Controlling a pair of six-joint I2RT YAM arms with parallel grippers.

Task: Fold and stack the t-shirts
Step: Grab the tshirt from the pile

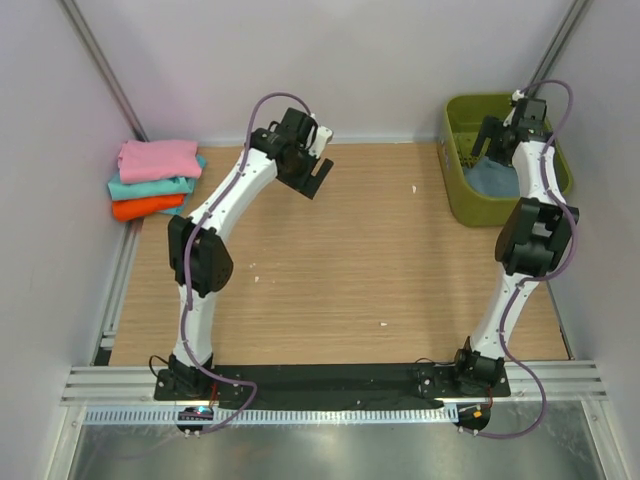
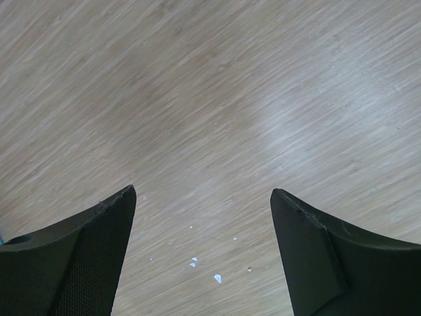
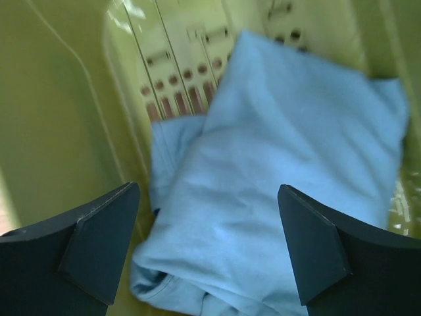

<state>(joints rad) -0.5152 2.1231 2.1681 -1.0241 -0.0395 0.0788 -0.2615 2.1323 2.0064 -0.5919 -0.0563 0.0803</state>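
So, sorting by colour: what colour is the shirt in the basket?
A light blue cloth t-shirt, clearest in the right wrist view.

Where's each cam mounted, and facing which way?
Top external: above and behind the bases, looking down on the table; both arms, t-shirt stack far left.
Left wrist: on the left arm, facing bare wood; open left pincer shows.
Right wrist: on the right arm, facing down into the basket at the blue t-shirt; open right pincer shows.
Shared: top and right wrist both show basket and blue t-shirt.
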